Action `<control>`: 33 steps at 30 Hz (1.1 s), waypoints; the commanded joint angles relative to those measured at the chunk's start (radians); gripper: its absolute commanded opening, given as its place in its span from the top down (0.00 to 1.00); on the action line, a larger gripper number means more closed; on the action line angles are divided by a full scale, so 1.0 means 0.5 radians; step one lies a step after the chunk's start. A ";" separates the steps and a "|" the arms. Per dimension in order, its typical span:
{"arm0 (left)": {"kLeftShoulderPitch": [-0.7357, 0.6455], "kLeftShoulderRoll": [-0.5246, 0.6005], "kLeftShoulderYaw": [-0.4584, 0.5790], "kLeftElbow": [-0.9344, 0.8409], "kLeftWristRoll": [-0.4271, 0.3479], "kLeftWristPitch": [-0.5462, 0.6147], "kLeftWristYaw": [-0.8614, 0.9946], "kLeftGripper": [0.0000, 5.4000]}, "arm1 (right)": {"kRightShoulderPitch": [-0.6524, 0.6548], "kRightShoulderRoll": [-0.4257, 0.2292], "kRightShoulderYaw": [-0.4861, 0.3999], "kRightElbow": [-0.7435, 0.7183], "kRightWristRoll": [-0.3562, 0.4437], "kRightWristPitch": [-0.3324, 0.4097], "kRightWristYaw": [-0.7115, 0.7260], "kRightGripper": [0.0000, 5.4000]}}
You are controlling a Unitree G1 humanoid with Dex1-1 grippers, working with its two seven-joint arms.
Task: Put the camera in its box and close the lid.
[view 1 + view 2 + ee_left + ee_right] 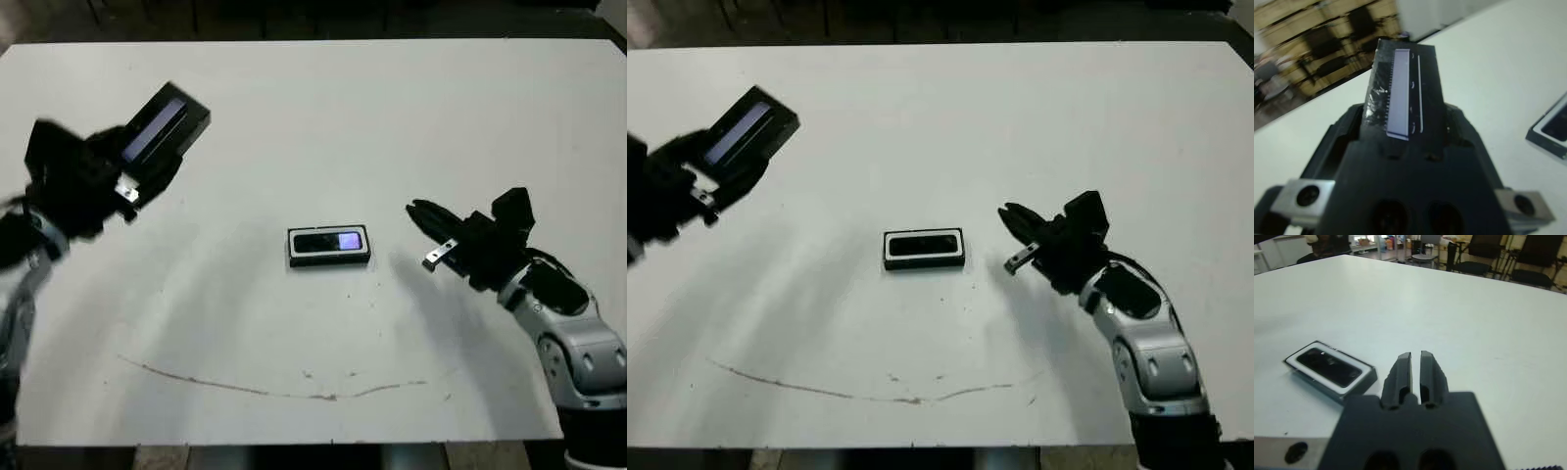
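I see the left gripper clamped on the lid, holding it tilted above the table's far left, well apart from the box. The box sits mid-table with the camera lying in its white lining. My right gripper hovers near the box's right end, its 2 fingers pressed nearly together on nothing.

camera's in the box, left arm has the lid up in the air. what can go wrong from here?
1. The left gripper holds the lid tilted and far from the box; it may land skewed and not seat.
2. The box lies loose on the table; an off-centre press could push it aside.
3. The right gripper is shut and apart from the box, so nothing braces it. The camera seems seated inside.
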 commanded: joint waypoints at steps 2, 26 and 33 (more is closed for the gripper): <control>-0.343 0.107 -0.284 0.340 0.025 0.007 -0.460 0.46 | -0.030 -0.047 -0.074 0.110 0.023 0.058 0.003 1.00; -0.969 -0.404 -0.875 0.771 0.249 -0.123 -0.933 0.46 | -0.190 -0.104 -0.210 0.512 -0.023 -0.020 -0.025 1.00; -1.061 -0.494 -1.078 0.908 0.387 -0.074 -1.044 0.46 | -0.179 -0.103 -0.196 0.487 -0.025 -0.006 -0.033 1.00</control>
